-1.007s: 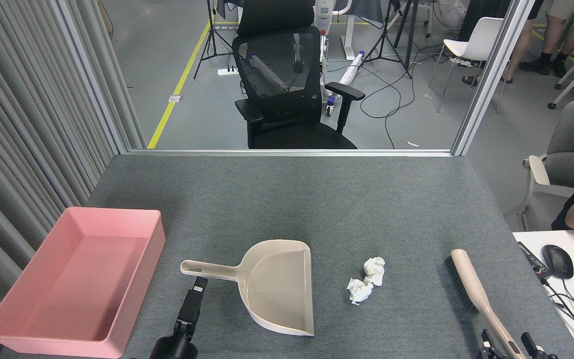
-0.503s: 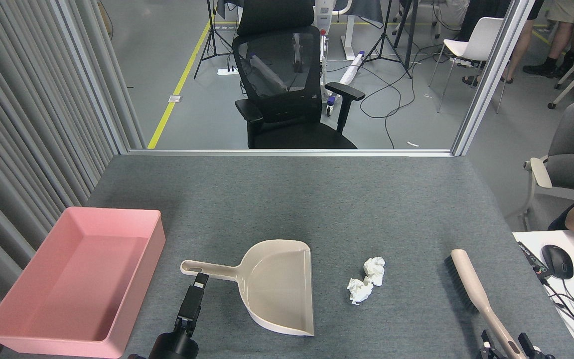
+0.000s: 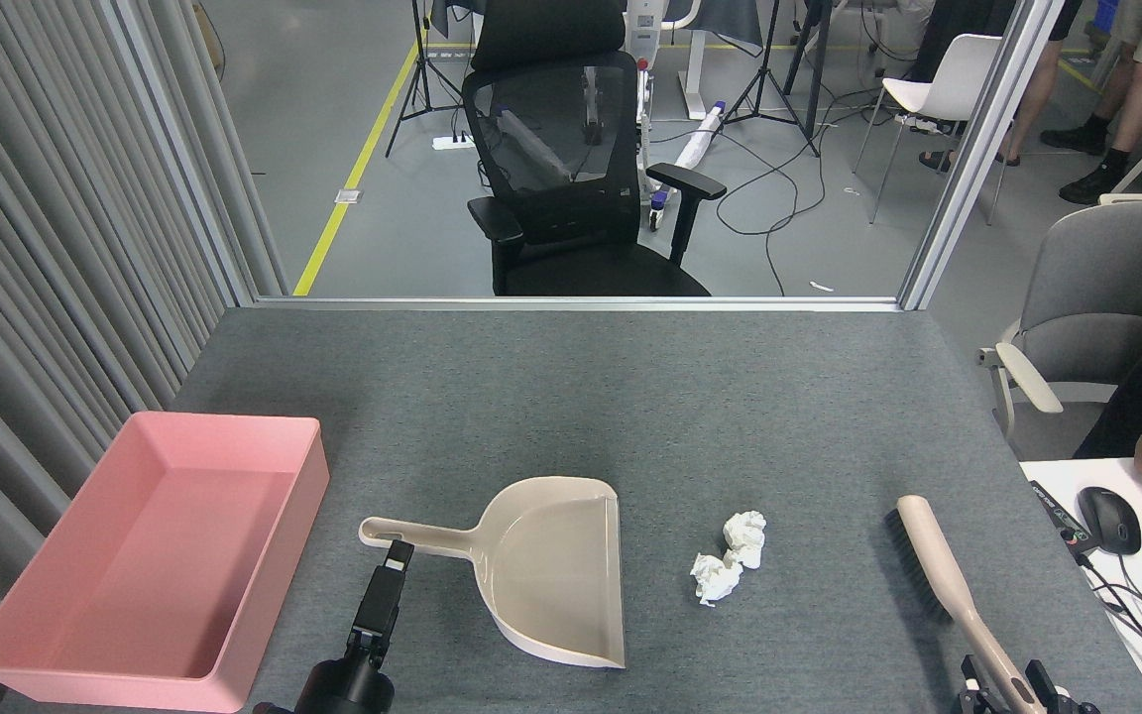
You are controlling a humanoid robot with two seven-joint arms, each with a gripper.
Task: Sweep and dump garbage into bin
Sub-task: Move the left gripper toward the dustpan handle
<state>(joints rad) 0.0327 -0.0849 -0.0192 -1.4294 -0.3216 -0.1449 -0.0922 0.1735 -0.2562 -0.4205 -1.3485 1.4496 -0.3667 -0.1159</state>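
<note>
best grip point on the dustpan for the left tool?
Take the dustpan by its slim handle, coming from the near side just past the left tool. The handle lies flat, pointing left toward the bin; the scoop is too wide.

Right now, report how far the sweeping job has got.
Nothing is swept yet: both tissue wads lie on the table, and the pink bin holds nothing. In hand: the left gripper sits just below the dustpan handle, and the right gripper is at the brush handle's end. Sweeping and dumping remain.
</note>
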